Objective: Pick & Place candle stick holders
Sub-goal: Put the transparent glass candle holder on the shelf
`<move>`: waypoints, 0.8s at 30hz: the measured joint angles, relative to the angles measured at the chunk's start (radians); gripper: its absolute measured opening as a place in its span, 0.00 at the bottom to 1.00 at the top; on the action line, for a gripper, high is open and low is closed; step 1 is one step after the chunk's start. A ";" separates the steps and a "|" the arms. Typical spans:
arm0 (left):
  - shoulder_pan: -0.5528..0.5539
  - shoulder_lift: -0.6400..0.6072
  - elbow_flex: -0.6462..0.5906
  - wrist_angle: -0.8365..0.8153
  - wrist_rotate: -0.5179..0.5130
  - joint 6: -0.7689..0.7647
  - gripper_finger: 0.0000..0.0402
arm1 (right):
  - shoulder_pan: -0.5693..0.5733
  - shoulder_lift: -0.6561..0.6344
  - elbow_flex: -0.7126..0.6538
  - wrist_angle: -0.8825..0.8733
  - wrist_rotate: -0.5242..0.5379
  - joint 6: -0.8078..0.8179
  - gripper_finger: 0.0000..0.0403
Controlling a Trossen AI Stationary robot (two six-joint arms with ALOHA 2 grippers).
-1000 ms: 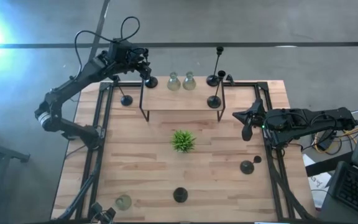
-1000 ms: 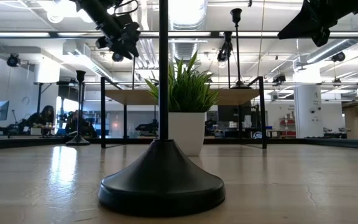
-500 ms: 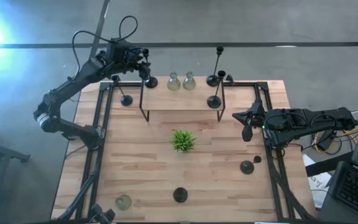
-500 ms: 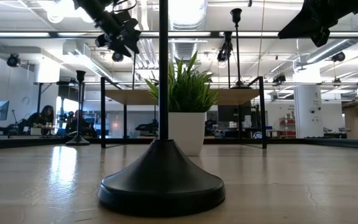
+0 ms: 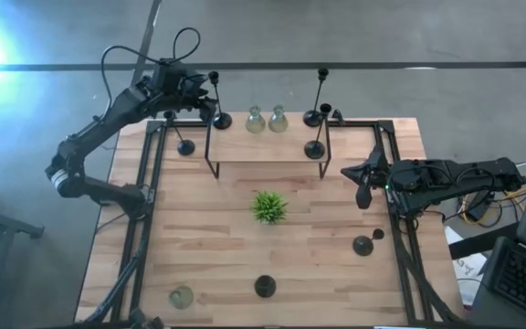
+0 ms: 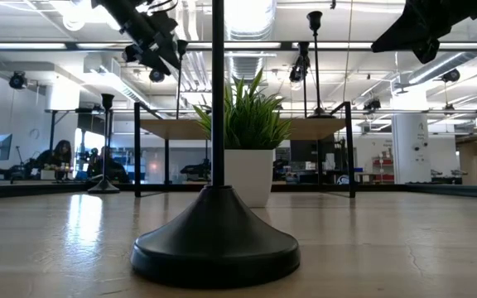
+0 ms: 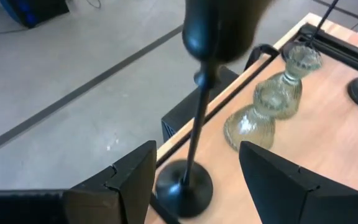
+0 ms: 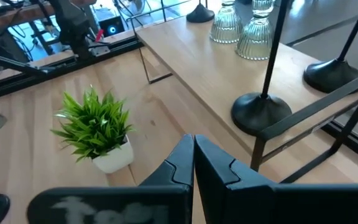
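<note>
A black candle stick holder (image 5: 218, 119) stands on the left end of the raised shelf (image 5: 263, 144). Its thin stem (image 7: 196, 127) rises between the spread fingers (image 7: 132, 183) of my left gripper (image 5: 199, 87), which is open and touches nothing. Beside the holder stand two clear glass holders (image 5: 255, 119) (image 5: 278, 118), then two black ones (image 5: 313, 116) (image 5: 315, 149). More holders stand on the table: black ones (image 5: 185, 146) (image 5: 363, 245) (image 5: 264, 286) and a glass one (image 5: 181, 296). My right gripper (image 5: 363, 190) hangs shut and empty at the shelf's right end.
A small spiky green plant (image 5: 268, 206) in a white pot sits mid-table in front of the shelf. Black frame rails (image 5: 144, 196) run along both table sides. In the low view, a black holder's base (image 6: 215, 247) fills the foreground.
My left gripper opened a little wider and moved slightly at the holder on the shelf's left end. The right arm has not moved.
</note>
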 joint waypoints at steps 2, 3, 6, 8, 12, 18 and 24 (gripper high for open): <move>0.000 -0.022 0.000 -0.024 0.000 -0.003 0.58 | 0.000 0.000 0.000 0.000 0.000 -0.001 0.02; 0.000 -0.035 0.000 -0.036 0.000 -0.006 0.58 | 0.000 0.000 0.000 0.000 0.000 -0.001 0.02; 0.000 -0.080 0.000 -0.092 0.000 -0.027 0.58 | 0.000 0.000 0.000 0.000 0.000 -0.002 0.02; -0.005 -0.113 0.000 -0.143 0.004 -0.035 0.58 | 0.000 0.000 0.000 0.000 0.000 -0.002 0.02; -0.027 -0.181 0.000 -0.274 0.062 -0.041 0.58 | 0.000 0.000 0.000 0.000 0.000 -0.005 0.02; -0.133 -0.273 0.000 -0.491 0.220 -0.076 0.58 | 0.000 0.000 -0.001 0.000 0.003 -0.011 0.02; -0.374 -0.365 -0.037 -0.568 0.220 -0.159 0.57 | 0.000 0.000 -0.001 0.002 0.004 -0.010 0.02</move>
